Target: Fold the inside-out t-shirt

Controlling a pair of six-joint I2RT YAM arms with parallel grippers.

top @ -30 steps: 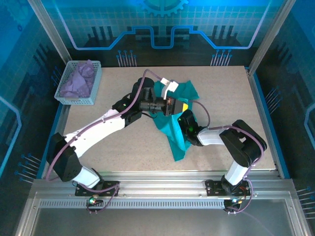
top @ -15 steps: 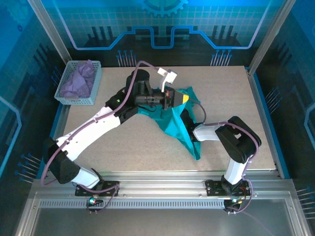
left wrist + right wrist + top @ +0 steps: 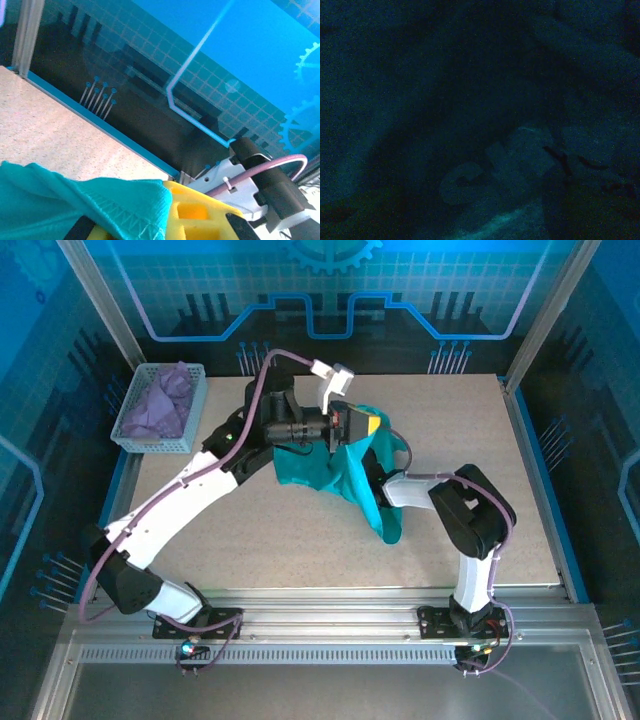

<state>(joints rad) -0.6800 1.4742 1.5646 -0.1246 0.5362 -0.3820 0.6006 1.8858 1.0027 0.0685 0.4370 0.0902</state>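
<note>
dark teal cloth of the inside-out t-shirt (image 3: pixel 445 90), close up, dim folds

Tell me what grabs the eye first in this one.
A teal t-shirt hangs bunched mid-table from the left hand, shut on its fabric. The right arm reaches in under the drape, so its wrist view is nearly black. At the far left corner, a lavender cloth sits crumpled in a small basket.

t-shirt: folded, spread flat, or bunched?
Bunched, not folded. The t-shirt hangs in loose, uneven drapes from the left gripper, a seamed edge lying over its yellow fingers; no flat folded layers show.
</note>
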